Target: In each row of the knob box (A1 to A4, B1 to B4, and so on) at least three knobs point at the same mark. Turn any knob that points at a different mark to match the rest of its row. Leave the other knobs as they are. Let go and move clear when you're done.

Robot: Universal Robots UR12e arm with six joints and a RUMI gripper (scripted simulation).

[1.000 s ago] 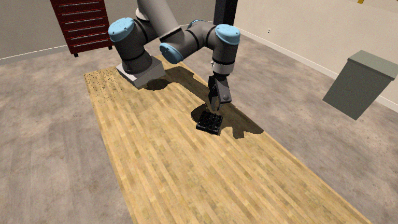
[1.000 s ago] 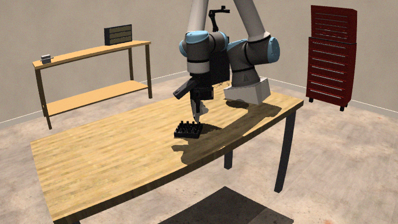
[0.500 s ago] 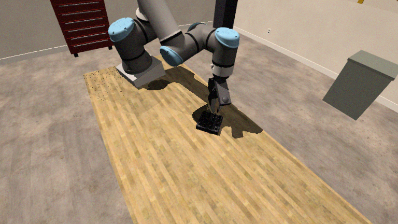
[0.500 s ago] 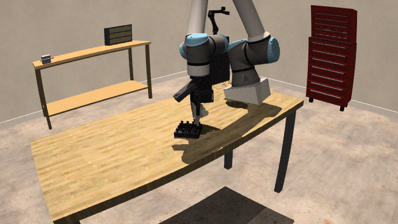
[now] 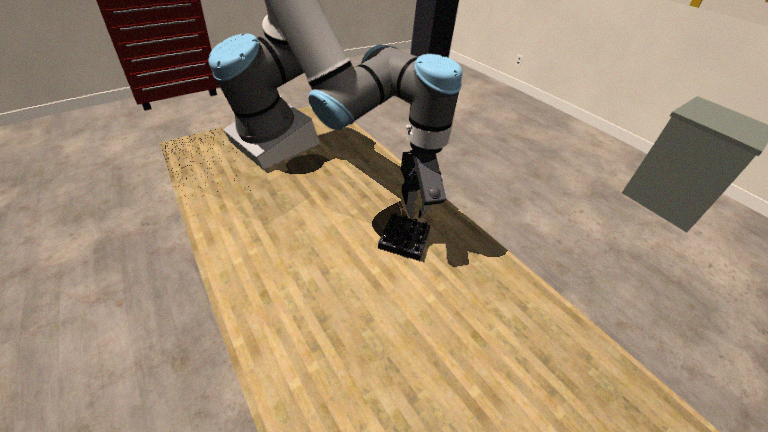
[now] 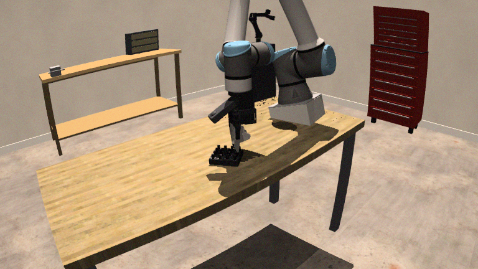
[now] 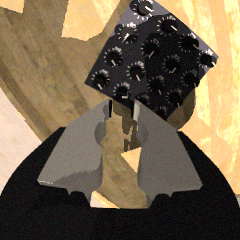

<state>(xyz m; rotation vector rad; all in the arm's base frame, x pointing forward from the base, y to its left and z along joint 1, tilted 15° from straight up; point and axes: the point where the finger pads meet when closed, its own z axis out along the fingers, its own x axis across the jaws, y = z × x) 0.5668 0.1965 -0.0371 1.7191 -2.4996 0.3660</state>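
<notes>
The black knob box (image 5: 403, 236) lies on the wooden table, in the arm's shadow; it also shows in the exterior view (image 6: 226, 156). In the wrist view the box (image 7: 152, 60) shows several rows of small black knobs with white pointer lines; the marks they point at are too small to read. My gripper (image 5: 412, 211) points straight down and hangs just above the box's edge nearest the arm's base. Its two grey fingers stand a narrow gap apart with nothing between them. The fingertips are over the box's nearest row of knobs, apart from them.
The arm's base (image 5: 271, 141) sits at the table's far end. A red tool cabinet (image 6: 398, 66) stands by the wall. A wooden shelf bench (image 6: 109, 89) stands to the left and a grey bin (image 5: 696, 161) to the right, all off the table.
</notes>
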